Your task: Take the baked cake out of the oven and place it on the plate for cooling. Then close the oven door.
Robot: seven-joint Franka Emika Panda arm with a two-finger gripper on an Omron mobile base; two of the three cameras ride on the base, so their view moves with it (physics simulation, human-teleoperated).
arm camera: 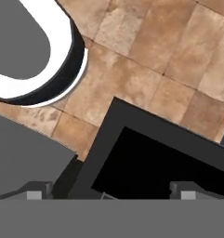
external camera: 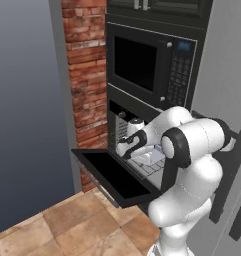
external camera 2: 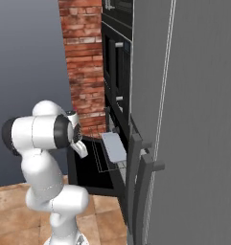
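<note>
The black oven (external camera: 115, 125) stands open, its oven door (external camera: 117, 176) dropped flat over the floor. A wire rack (external camera: 151, 167) is pulled out over the door and carries a pale grey tray (external camera 2: 114, 146). My gripper (external camera: 126, 151) hangs above the door in front of the oven mouth and points down. In the hand view its fingertips (arm camera: 36, 190) stand wide apart, so the gripper (arm camera: 111, 193) is open and holds nothing, with the oven door's dark window (arm camera: 155, 160) below it. The cake and the plate are out of view.
A black built-in microwave (external camera: 142, 65) with a keypad sits above the oven. A brick column (external camera: 87, 75) stands to its left. Tall grey fridge doors with dark bar handles (external camera 2: 141, 182) stand to the right. Brown floor tiles (external camera: 72, 220) lie below the door.
</note>
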